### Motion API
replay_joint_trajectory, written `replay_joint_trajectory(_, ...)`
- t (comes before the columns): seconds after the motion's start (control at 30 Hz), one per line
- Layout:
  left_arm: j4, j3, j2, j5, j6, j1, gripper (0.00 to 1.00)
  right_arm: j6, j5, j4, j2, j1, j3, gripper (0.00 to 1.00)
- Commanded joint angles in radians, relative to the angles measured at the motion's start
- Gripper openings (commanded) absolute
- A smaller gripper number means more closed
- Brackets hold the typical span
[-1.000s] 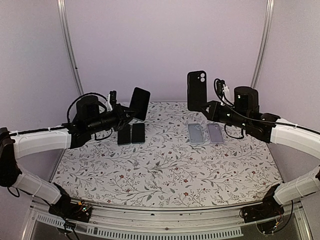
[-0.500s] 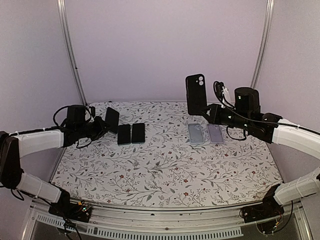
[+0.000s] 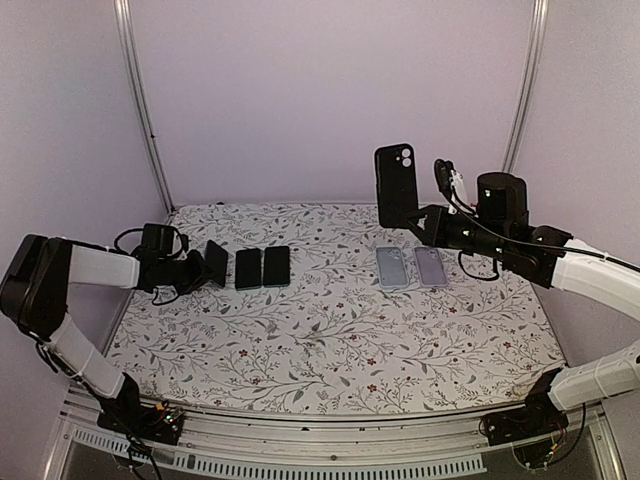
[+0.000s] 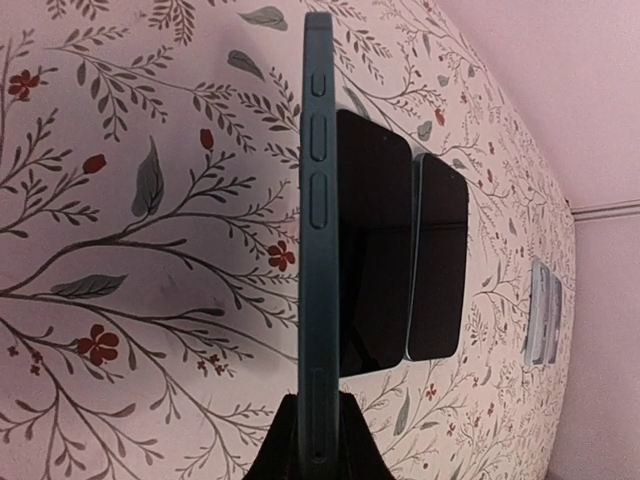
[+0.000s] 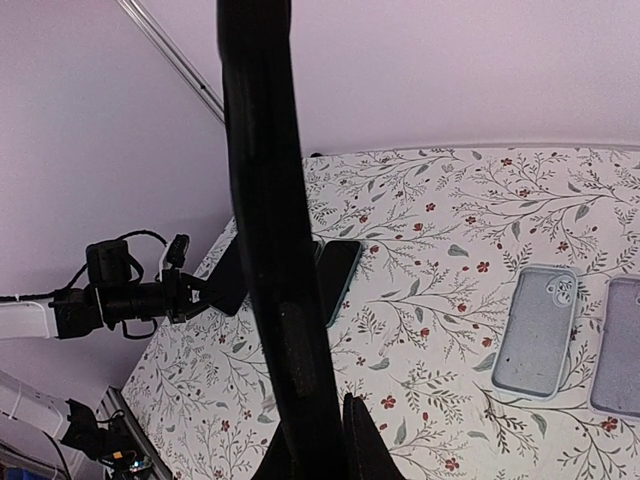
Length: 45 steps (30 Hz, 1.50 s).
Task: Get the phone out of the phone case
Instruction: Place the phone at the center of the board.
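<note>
left fingers [image 4: 356, 455] pinch phone [image 4: 318, 200] edge-on | right fingers [image 5: 358, 455] pinch black case [image 5: 265, 200]

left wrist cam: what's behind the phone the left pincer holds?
Behind the held phone, edge-on in the left pincer, two dark phones lie flat side by side on the floral table. Its edge covers part of the nearer one.

On the tabletop [image 3: 330, 340], paired phones [image 3: 276, 265] lie left of centre, paired cases [image 3: 391, 267] right (well apart). An edge-up phone [image 3: 215, 262] is just left of the phones; a raised case [image 3: 395, 185] is above the cases.
</note>
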Motion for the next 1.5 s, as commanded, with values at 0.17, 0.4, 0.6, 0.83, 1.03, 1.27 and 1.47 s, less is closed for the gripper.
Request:
replay_joint_trajectory(0.17,0.134,0.024,0.107,0.086,0.059,0.046,0.0,-0.014,-0.004,-0.012,-0.041,-0.006,-0.018,0.0)
replay_joint_trajectory(0.4,0.177,0.026,0.166,0.107,0.024,0.046,0.0,-0.009,-0.004,-0.012,-0.046,-0.006,-0.025,0.0)
replay_joint_trajectory(0.6,0.201,0.016,0.198,0.105,0.007,0.046,0.02,-0.008,-0.004,-0.012,-0.045,-0.006,-0.024,0.0)
replay_joint_trajectory(0.83,0.207,0.011,0.227,0.115,0.007,0.045,0.02,-0.008,-0.005,-0.013,-0.044,-0.006,-0.025,0.0)
replay_joint_trajectory(1.03,0.206,-0.009,0.22,0.119,0.005,0.043,0.04,-0.005,-0.006,-0.013,-0.044,-0.006,-0.027,0.0)
replay_joint_trajectory(1.27,0.175,-0.013,0.213,0.101,0.02,0.044,0.13,0.001,-0.009,-0.012,-0.046,-0.006,-0.027,0.0)
replay_joint_trajectory(1.47,0.13,0.011,0.216,0.084,0.039,0.042,0.26,0.005,-0.013,-0.012,-0.048,-0.006,-0.03,0.0)
